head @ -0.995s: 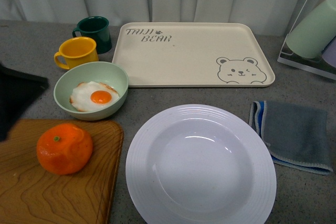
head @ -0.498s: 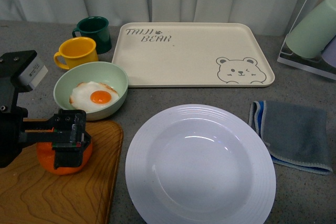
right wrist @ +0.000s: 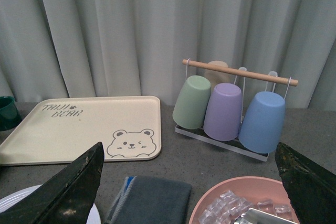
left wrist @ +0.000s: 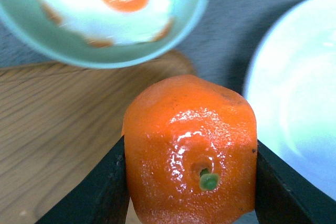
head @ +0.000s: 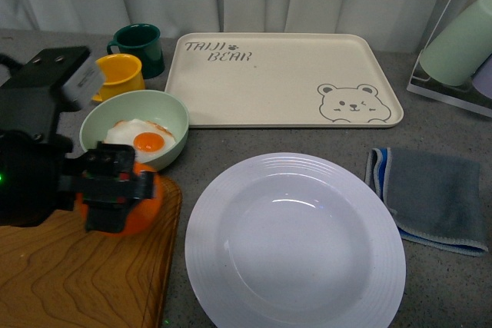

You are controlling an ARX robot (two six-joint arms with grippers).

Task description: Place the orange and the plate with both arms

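Bright, even light w/ faint shadows; glare on plate (head: 294,243) & orange (left wrist: 189,145) (wet-looking highlights), bowl (left wrist: 79,59) blurred in left wrist view.

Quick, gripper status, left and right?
Left gripper: closed on the orange.
Right gripper: open, holding nothing.

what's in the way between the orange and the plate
Nothing visible. The orange sits in the jaws of the left gripper at the wooden board's edge; only bare counter separates it from the plate.
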